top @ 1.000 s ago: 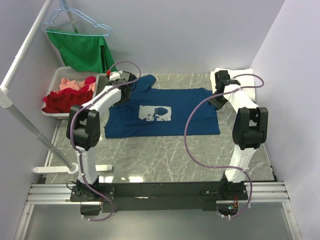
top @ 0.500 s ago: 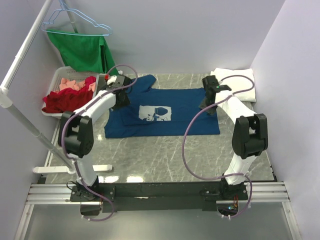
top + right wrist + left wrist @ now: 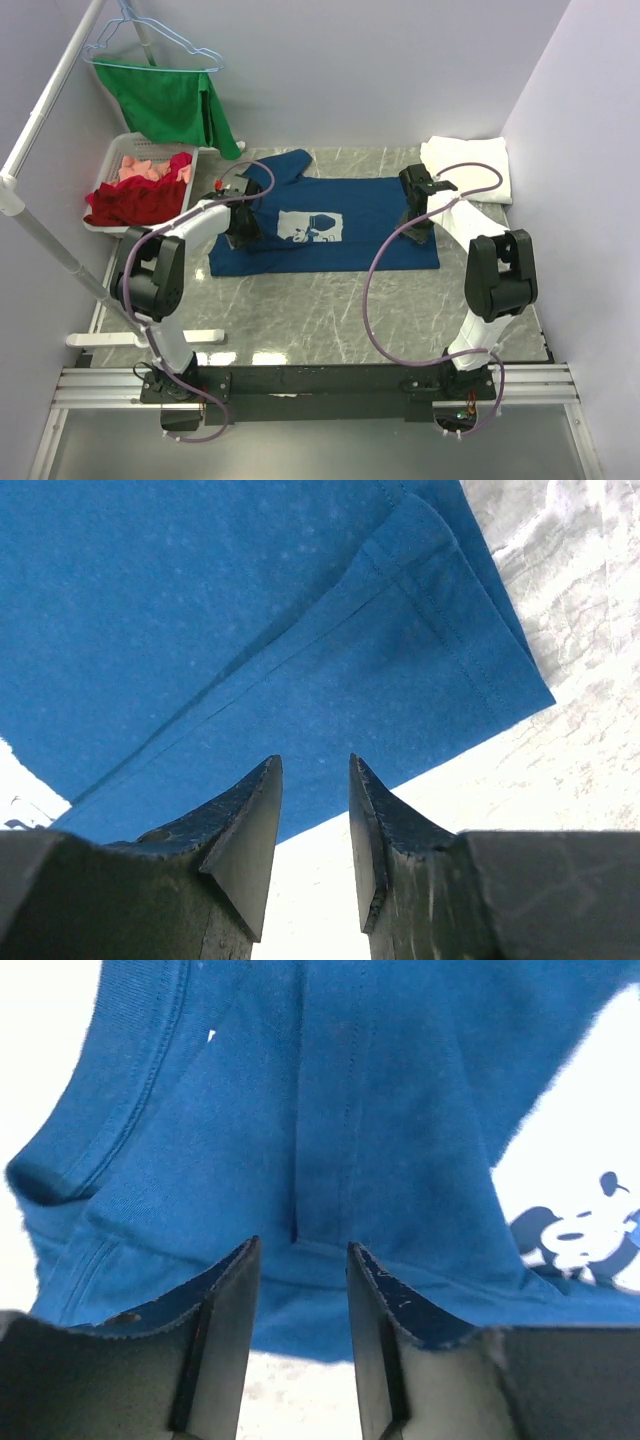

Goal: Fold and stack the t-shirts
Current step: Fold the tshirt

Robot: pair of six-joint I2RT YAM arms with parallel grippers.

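centre: spread t-shirt (image 3: 350, 240) flat on desk (image 3: 330, 310) | far-right corner: folded t-shirt (image 3: 470, 165), apart from it | far-left corner: basket (image 3: 116, 158), clothes (image 3: 140, 192) in it | above basket: hanger (image 3: 150, 45) on rail, cloth (image 3: 170, 100) hung from it | left fingers (image 3: 225, 1340) over spread shirt's left side | right fingers (image 3: 250, 830) over its right edge

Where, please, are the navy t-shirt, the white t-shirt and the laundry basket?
navy t-shirt (image 3: 360, 205): top view, cloth right of print.
white t-shirt (image 3: 468, 150): top view, far part.
laundry basket (image 3: 150, 147): top view, far rim.
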